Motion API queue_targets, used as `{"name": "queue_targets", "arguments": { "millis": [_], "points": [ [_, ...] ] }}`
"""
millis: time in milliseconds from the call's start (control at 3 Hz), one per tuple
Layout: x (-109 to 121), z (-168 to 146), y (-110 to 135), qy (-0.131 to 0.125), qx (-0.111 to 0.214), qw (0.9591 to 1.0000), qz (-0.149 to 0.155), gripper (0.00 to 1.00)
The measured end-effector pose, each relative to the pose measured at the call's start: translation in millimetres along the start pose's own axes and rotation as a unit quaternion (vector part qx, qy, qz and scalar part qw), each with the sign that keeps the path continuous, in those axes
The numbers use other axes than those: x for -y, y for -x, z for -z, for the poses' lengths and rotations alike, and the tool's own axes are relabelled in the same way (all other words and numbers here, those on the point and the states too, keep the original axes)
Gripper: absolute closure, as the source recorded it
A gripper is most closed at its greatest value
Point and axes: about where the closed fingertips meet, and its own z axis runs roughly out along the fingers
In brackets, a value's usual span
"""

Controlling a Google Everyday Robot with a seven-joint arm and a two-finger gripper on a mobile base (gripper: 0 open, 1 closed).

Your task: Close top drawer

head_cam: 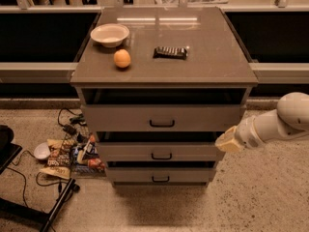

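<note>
The top drawer (193, 118) is the largest grey drawer of the cabinet, with a wide flat front and a small dark loop handle (161, 123). It stands pulled out, with a dark gap between its front and the cabinet top. Two narrower drawers sit below it: the middle drawer (193, 152) and the bottom drawer (188, 175). My gripper (228, 141) comes in from the right on a white arm (285, 120). Its tan tip appears at the right end of the middle drawer's front, just below the top drawer's lower right corner.
On the cabinet top (217, 57) lie a white bowl (109, 34), an orange (122, 58) and a dark snack bar (170, 52). Snack packets and cables (72, 153) litter the floor at the left. A dark stand (29, 207) lies at the lower left.
</note>
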Motion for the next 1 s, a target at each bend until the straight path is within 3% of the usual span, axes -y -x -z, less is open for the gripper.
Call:
{"name": "queue_targets", "arguments": {
  "millis": [333,667,1000],
  "points": [
    [-53.3,25.8,-18.8,0.032,-0.067,0.9972,-0.001,1.00],
    [-75.3,100.2,-17.2,0.030,-0.167,0.9852,0.024,1.00],
    [-79.2,187.0,8.4,-0.005,-0.243,0.9693,0.038,1.00]
  ]
}}
